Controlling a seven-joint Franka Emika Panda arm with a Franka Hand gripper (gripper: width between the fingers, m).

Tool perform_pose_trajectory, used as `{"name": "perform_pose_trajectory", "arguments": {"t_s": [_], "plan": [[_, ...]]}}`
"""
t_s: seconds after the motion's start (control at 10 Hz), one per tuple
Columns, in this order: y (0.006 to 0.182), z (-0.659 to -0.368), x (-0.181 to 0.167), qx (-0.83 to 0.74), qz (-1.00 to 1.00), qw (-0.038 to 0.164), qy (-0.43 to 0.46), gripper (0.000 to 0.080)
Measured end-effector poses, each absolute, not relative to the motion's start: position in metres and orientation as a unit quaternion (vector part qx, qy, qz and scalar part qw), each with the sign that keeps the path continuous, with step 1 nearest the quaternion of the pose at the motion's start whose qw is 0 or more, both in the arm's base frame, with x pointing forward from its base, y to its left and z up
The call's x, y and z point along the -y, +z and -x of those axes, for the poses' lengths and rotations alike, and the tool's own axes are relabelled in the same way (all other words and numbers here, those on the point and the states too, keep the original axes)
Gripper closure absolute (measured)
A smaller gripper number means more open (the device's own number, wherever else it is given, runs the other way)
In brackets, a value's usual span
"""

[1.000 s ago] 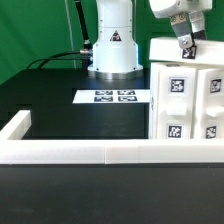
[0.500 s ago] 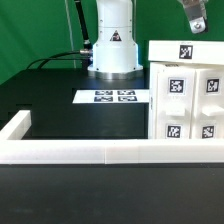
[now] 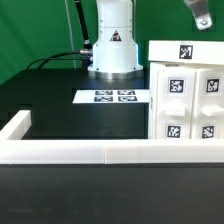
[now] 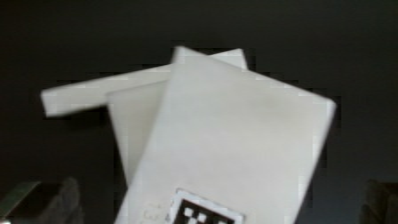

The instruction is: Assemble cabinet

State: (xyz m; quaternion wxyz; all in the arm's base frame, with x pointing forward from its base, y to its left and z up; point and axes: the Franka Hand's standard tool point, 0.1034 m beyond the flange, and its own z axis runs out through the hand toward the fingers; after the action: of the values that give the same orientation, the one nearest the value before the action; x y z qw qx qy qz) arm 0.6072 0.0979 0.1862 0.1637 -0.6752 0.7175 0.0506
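Observation:
The cabinet (image 3: 186,95) is a tall white box with black-and-white tags on its front blocks. It stands at the exterior view's right, and its top panel (image 3: 185,50) lies across it. My gripper (image 3: 203,12) hangs well above the cabinet at the frame's upper right, mostly cut off. In the wrist view I look down on the top panel (image 4: 231,130) and its tag (image 4: 208,212). The gripper (image 4: 214,205) is open and empty. One finger (image 4: 54,200) shows dimly at the edge, and the other is barely visible.
The marker board (image 3: 113,97) lies flat on the black table in front of the robot base (image 3: 112,45). A low white border rail (image 3: 80,152) runs along the near side and turns back at the exterior view's left.
One second ago my gripper was down at the cabinet's top panel. It has since lifted straight up and away. The panel stays on the cabinet.

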Motion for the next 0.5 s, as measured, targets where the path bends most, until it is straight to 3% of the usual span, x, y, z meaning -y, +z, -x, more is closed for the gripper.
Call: {"name": "perform_pose_trajectory", "arguments": {"t_s": [0.5], "plan": [[0.1898,-0.6082,-0.1086,-0.504,0.851,0.146,0.031,0.0002]]}}
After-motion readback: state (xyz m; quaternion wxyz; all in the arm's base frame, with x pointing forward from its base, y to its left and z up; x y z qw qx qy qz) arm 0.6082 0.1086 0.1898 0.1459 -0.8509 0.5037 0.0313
